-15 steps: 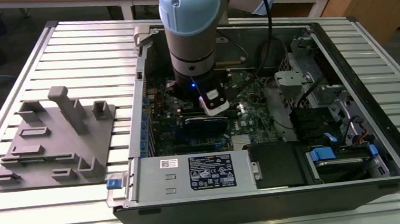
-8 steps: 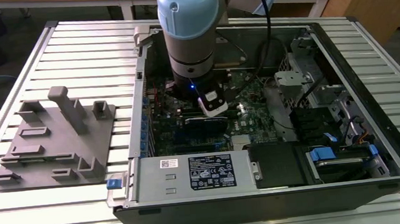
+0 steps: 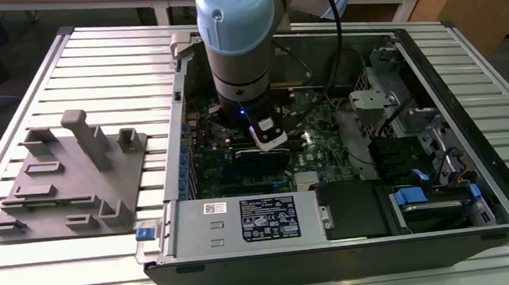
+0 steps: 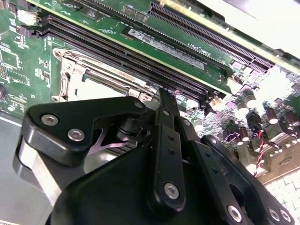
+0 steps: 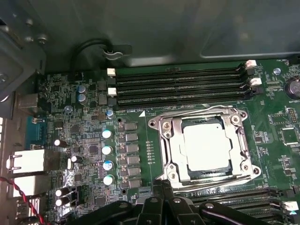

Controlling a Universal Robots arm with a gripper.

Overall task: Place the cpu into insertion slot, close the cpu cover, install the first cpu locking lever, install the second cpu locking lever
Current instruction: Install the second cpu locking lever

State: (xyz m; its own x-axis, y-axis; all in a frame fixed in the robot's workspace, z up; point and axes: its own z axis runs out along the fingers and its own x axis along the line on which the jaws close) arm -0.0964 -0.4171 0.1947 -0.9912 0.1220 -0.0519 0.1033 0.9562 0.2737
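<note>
1. The gripper (image 5: pixel 161 187) hangs low inside the open computer case (image 3: pixel 468 121), its fingers pressed together to a narrow tip with nothing between them, as far as I can see in both wrist views.
2. That tip sits just beside the socket's edge, at about 7 o'clock of the socket in the first wrist view, right where a thin wire lever (image 5: pixel 211 183) runs along the frame.
3. The cpu (image 5: pixel 206 147) already lies flat in the insertion slot (image 5: pixel 234 161), its pale top showing through the window of the cpu cover (image 5: pixel 174 140), which looks folded down over it.
4. My guess is that the work stands at the locking levers; I can't tell whether either is latched.
5. Pushing a lever would call for a steady sideways-and-down press, keeping clear of the memory slots (image 5: pixel 178 86) at 12 o'clock.
</note>
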